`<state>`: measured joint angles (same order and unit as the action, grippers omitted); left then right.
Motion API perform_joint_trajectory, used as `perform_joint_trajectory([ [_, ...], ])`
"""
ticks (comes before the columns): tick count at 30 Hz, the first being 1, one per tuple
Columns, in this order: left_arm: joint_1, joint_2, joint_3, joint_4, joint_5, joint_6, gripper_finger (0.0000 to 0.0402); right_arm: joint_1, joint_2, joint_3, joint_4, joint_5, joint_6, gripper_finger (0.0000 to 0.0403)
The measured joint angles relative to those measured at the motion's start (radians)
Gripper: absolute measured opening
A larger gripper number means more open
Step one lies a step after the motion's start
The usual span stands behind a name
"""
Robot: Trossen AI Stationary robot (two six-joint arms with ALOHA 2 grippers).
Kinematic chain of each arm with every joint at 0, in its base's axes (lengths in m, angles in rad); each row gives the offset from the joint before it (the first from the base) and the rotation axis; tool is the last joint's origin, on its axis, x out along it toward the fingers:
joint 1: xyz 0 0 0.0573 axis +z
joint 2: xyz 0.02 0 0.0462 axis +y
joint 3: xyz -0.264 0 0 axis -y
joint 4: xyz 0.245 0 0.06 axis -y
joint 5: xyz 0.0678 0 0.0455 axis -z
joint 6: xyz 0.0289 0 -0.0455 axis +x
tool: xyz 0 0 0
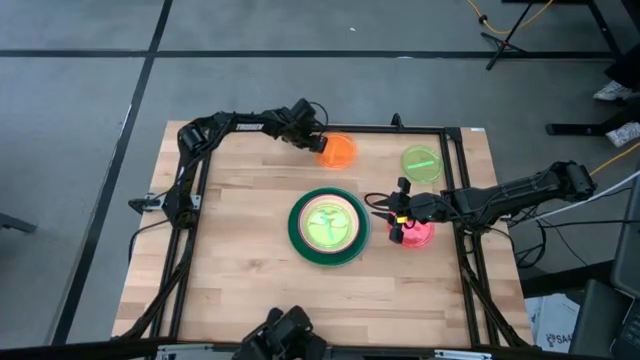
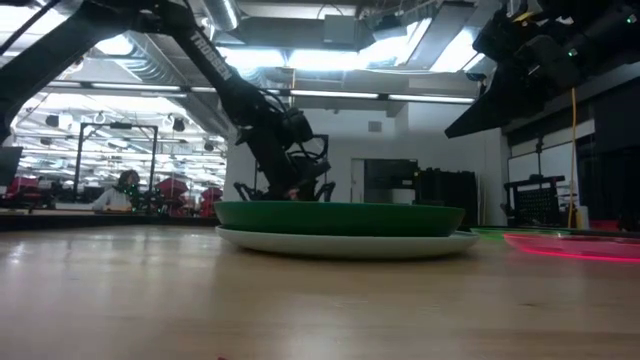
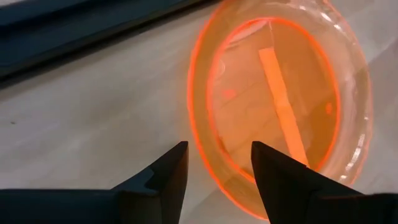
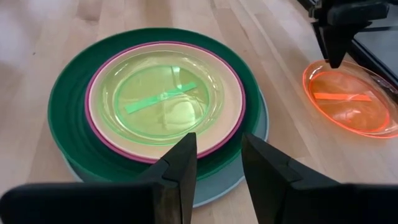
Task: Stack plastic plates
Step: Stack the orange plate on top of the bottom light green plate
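In the high view, the left gripper (image 1: 320,143) sits in the upper middle of the frame, at the left edge of the orange plate (image 1: 338,151). In its wrist view the two dark fingers (image 3: 166,171) stand apart with the plate's near rim (image 3: 214,162) showing in the gap between them — nothing is clamped, and whether a tip touches the plastic cannot be told.

At the centre of the table (image 1: 240,250) is the stack (image 1: 328,225): a light blue plate (image 4: 264,124) at the bottom, a dark green plate (image 4: 68,106) on it, then a magenta plate (image 4: 90,118), a pale pink plate (image 4: 230,106) and a lime plate (image 4: 165,96) on top.

To the right of the stack, the right gripper (image 1: 397,215) is over the left edge of the red plate (image 1: 414,233), which lies on the wood just beside the stack. Its fingers (image 4: 180,165) are parted with bare air between them — it holds nothing.

A second lime plate (image 1: 422,163) lies alone in the upper right of the table, well apart from the orange one.
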<state>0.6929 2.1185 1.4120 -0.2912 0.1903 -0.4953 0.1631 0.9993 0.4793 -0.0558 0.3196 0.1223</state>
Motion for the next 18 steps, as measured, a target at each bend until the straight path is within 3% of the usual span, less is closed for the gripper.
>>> perform_joint_trajectory([
  [6, 0.001, 0.0, 0.0, 0.002, 0.028, 0.009, 0.0154, 0.0, 0.0, 0.0, 0.0, 0.002, 0.0, 0.0117],
  [18, 0.006, 0.0, -0.001, 0.0, 0.023, 0.04, 0.0056, 0.0, 0.0, 0.0, 0.001, 0.002, 0.0, 0.0117],
])
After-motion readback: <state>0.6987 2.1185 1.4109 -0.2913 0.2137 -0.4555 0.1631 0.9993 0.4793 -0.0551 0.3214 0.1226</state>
